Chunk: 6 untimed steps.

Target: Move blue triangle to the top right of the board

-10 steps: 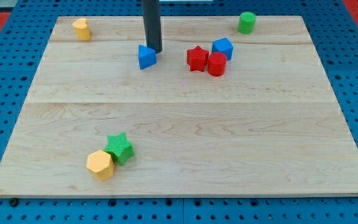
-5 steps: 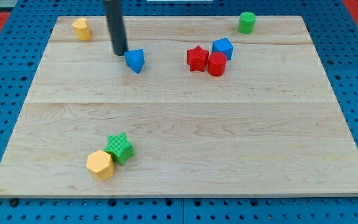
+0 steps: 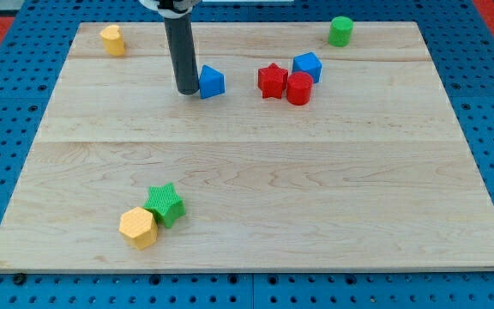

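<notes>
Blue triangle (image 3: pixel 211 82) sat near the bench (image 3: pixel 247 197) top edge, left of centre, my tip (image 3: pixel 186 90) touching its left side; no fingers on this rig.

- The robot's visible body is a single straight rod (image 3: pixel 181 51), a plain cylinder in dark grey to black, in the upper left-centre of the frame.
- The rod's finish is matte and smooth, with a faint lighter sheen running down its length; no screws, cables or markings show on it.
- At the frame's top edge a pale, whitish collar (image 3: pixel 171 5) with a dark band beneath it caps the rod; only a sliver of it shows.
- The rod keeps the same width down to its tip (image 3: pixel 187 91), which ends in a blunt, flat-cut end.
- The rest of the arm is outside the frame.
</notes>
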Tool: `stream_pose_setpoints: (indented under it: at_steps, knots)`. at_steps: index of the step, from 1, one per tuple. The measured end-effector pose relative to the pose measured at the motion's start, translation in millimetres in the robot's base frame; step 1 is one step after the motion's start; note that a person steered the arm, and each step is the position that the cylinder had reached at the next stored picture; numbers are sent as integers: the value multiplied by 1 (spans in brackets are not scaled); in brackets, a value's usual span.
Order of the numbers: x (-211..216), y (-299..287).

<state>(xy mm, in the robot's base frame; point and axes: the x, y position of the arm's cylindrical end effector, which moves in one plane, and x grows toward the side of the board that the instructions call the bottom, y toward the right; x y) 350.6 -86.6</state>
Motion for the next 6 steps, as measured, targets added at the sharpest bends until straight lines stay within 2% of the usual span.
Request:
stream_pose_setpoints:
  at_steps: [2, 4, 5, 6]
  knots:
    - [0, 46]
    - [-59, 96]
    - [-72, 129]
    - [-73, 122]
